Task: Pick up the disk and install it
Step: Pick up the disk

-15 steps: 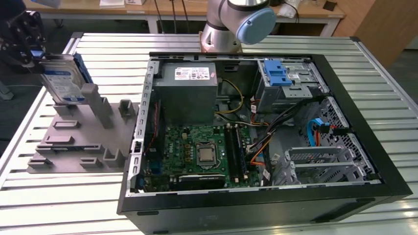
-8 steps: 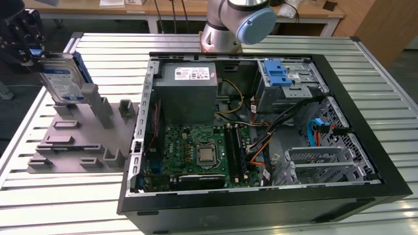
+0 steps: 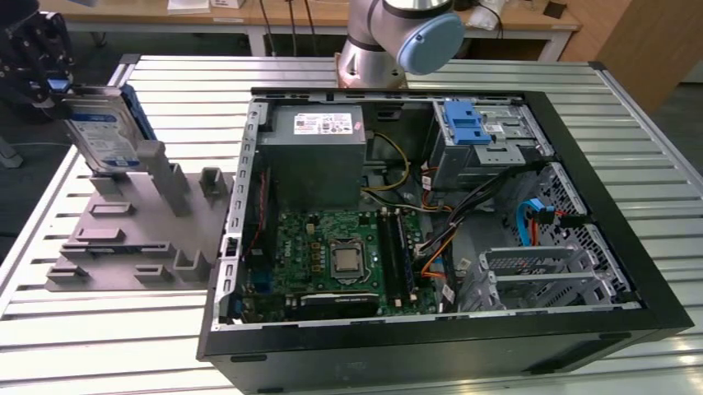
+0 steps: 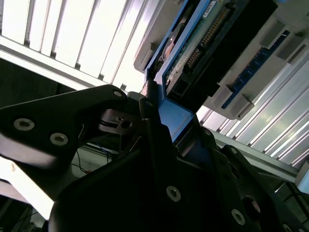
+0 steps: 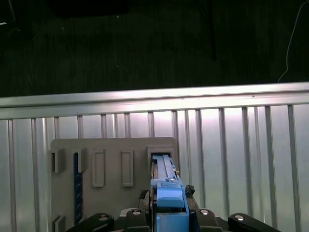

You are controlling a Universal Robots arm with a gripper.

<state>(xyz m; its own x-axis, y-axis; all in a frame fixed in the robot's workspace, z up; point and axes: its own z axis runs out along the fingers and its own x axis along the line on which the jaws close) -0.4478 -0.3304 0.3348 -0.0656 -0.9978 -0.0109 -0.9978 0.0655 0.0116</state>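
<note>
Your work surface is a slatted aluminium table (image 3: 99,329), bright between its ribs. An open black computer case (image 3: 439,350) lies on it, with a grey slotted stand (image 3: 132,239) just beside the case on the exterior view's left. Behind the table are pale desks (image 3: 275,16) and a wooden panel (image 3: 643,41) at the exterior view's right. In the first wrist view the floor (image 5: 145,43) beyond the table edge is dark. The arm's base (image 3: 384,41) stands at the far side of the case.

The gripper (image 3: 53,82) is clamped on the disk (image 3: 101,132) — its fingers (image 4: 149,125) pinch the blue carrier (image 5: 169,203) at the top edge. The disk hangs upright over the stand's far end in the exterior view.

What you cannot settle is the disk's lower edge. It sits among the stand's upright posts, and it does not show whether it touches its slot or hangs apart from it. In the exterior view the gripper body is cut off at the picture's edge, and the arm is cropped just above its base. In the second wrist view, dark gripper parts cover much of the disk — you see little more than its underside and connector end.
</note>
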